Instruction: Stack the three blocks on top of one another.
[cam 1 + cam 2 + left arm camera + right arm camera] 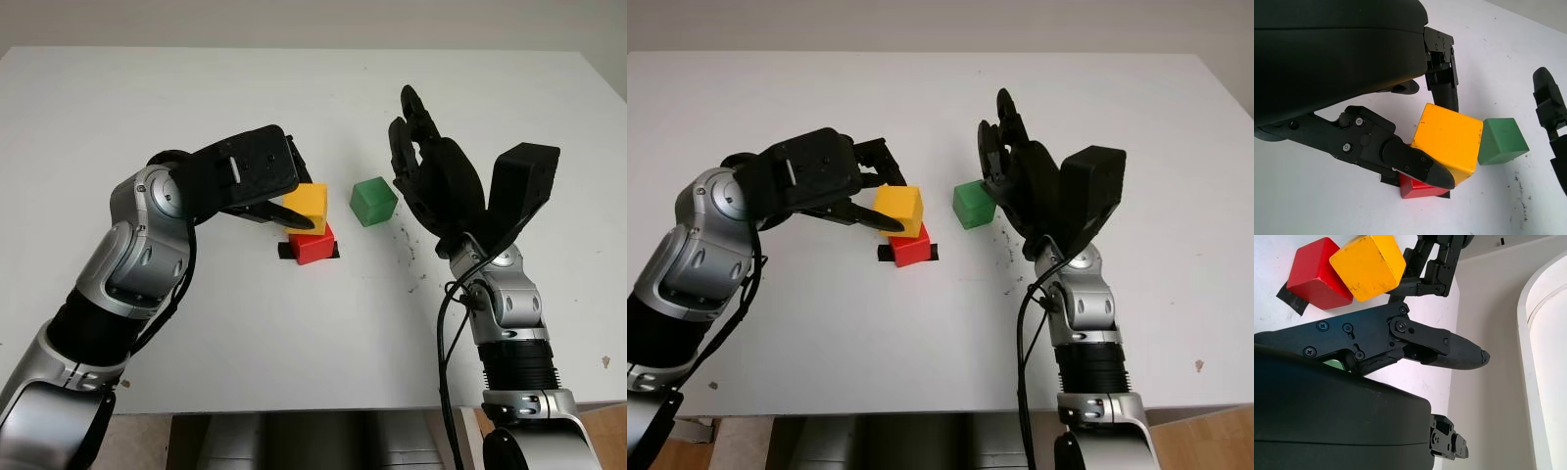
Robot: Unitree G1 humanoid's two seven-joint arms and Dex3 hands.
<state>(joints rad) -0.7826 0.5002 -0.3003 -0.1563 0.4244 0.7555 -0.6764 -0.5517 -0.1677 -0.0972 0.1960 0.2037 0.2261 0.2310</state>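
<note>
My left hand pinches the yellow block atop the red block.
Rigid, light, smooth cube; I hold opposite faces. Green block waits at three o'clock beside my open right hand.

The left hand is reaching in from the left with its fingers closing around a yellow block. The right hand is hanging open, raised above the table on the right.
</note>
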